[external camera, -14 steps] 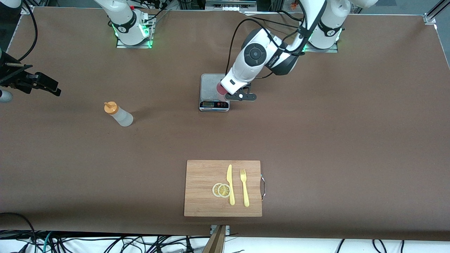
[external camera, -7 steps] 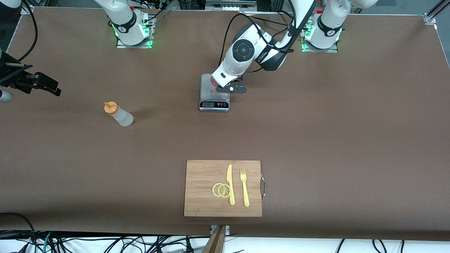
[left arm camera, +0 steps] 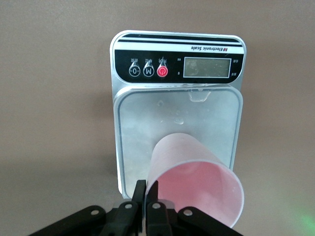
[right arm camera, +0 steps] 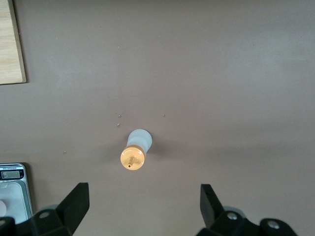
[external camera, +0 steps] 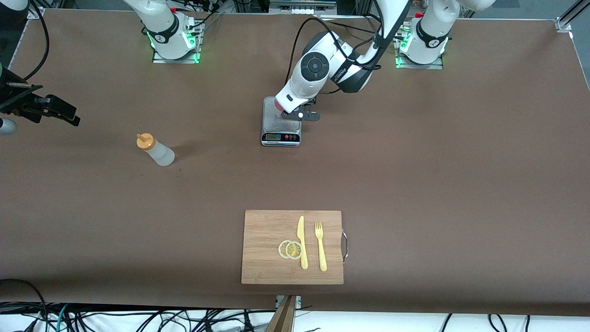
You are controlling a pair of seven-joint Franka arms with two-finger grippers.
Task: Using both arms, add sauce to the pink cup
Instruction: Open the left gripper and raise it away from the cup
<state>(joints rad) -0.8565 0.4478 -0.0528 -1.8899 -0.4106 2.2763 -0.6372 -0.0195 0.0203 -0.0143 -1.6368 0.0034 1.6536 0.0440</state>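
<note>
the left hand (left arm camera: 146, 209) is over the kitchen scale (external camera: 281, 124), its fingers pinched tight on the rim wall of the pink cup (left arm camera: 194, 189). in the left wrist view the cup hangs tilted over the scale's metal platform, mouth toward the camera; whether its base touches the platform cannot be told. in the front view the cup (external camera: 278, 105) shows only as a pink sliver under the wrist.

the right hand (right arm camera: 142, 209) waits up in the air over the right arm's end of the counter (external camera: 438, 161), fingers spread wide and holding nothing; the right wrist view looks down on the sauce bottle (right arm camera: 134, 150) between them.

the sauce bottle (external camera: 156, 150) stands upright on the counter, orange cap on top, well apart from the scale, toward the right arm's end.

nearer to the front camera lies a wooden cutting board (external camera: 262, 230) bearing two lemon slices (external camera: 290, 249), a yellow knife (external camera: 302, 242) and a yellow fork (external camera: 320, 246).
</note>
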